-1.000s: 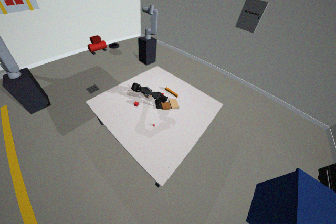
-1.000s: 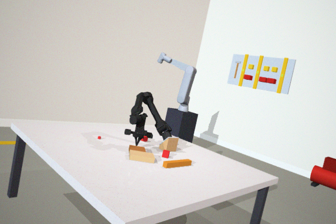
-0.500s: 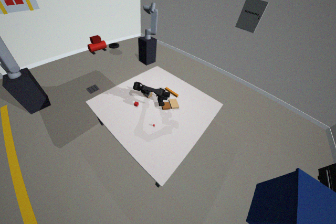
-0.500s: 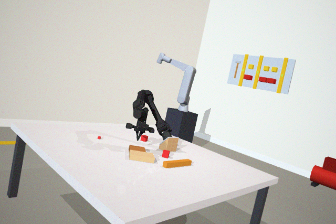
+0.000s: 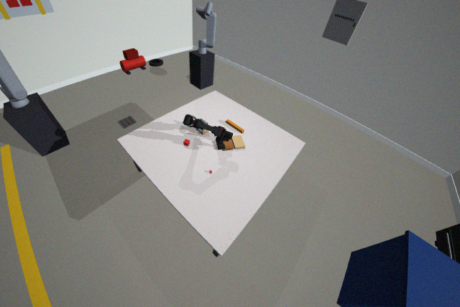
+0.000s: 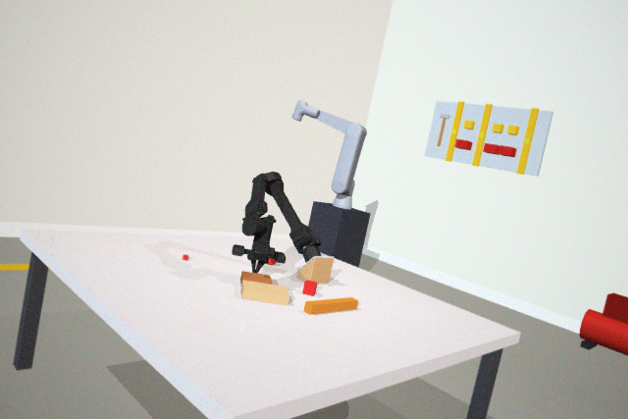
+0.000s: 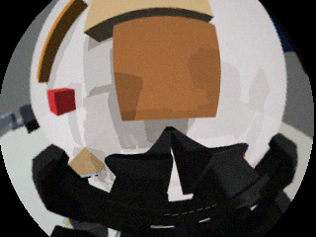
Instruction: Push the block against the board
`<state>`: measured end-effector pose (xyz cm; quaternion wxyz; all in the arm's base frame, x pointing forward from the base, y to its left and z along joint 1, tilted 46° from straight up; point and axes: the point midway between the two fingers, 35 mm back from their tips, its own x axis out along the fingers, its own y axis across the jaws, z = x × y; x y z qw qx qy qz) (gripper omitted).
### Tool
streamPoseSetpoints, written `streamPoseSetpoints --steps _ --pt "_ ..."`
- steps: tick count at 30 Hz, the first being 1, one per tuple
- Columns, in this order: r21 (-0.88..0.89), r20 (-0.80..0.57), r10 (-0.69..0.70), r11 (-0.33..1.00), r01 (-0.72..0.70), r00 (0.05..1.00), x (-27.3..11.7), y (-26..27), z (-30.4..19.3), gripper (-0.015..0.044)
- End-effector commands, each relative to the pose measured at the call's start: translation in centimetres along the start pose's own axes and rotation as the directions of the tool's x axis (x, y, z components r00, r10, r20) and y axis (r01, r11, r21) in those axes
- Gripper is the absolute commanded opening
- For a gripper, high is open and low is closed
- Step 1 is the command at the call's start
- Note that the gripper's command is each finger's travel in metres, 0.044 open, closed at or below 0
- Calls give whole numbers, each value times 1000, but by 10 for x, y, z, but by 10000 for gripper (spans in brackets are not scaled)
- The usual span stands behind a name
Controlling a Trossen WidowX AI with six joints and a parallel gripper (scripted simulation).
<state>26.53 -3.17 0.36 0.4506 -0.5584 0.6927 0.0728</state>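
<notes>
The gripper [image 5: 221, 146] [image 6: 255, 271] [image 7: 169, 129] is pointing down over the white table [image 5: 245, 185] [image 6: 354, 353] [image 7: 257, 99], its jaws closed together and holding nothing. The square block [image 5: 227, 144] [image 6: 255, 278] [image 7: 168, 69] is lying flat just beyond the fingertips in the wrist view. It is showing a warm orange-brown top, smooth and plain, with darker patches of shadow falling across both sides. Its outline is looking nearly square, the sides bowing slightly in the wrist view.

Farther from the jaws, past the block's far side, the board [image 5: 238, 141] [image 6: 264, 292] [image 7: 148, 7] is lying in a pale straw colour, its side toward the block looking dark. The two are sitting right alongside each other; whether the faces are fully touching, the views are not making certain. In the wrist view, the board is reaching well past the block's left edge, while their right ends are lying nearly in line; exact evenness is hard to tell.

Left of the jaws in that view, a red cube [image 6: 309, 288] [image 7: 61, 101] is resting apart from the block, with an orange bar [image 5: 234, 126] [image 6: 331, 305] [image 7: 56, 39] lying farther out and a tan wedge [image 6: 322, 270] [image 7: 86, 162] standing nearer the gripper's body.
</notes>
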Motion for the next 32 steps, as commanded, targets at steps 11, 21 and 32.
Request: streamPoseSetpoints --steps 11,21,32 --pt "-4 -4 -1 1000 1 1000 1 -2 19 0" --pt "-4 -3 -1 1000 1 1000 1 -2 34 0" --pt "-4 -3 -1 1000 1 1000 1 -4 26 0"
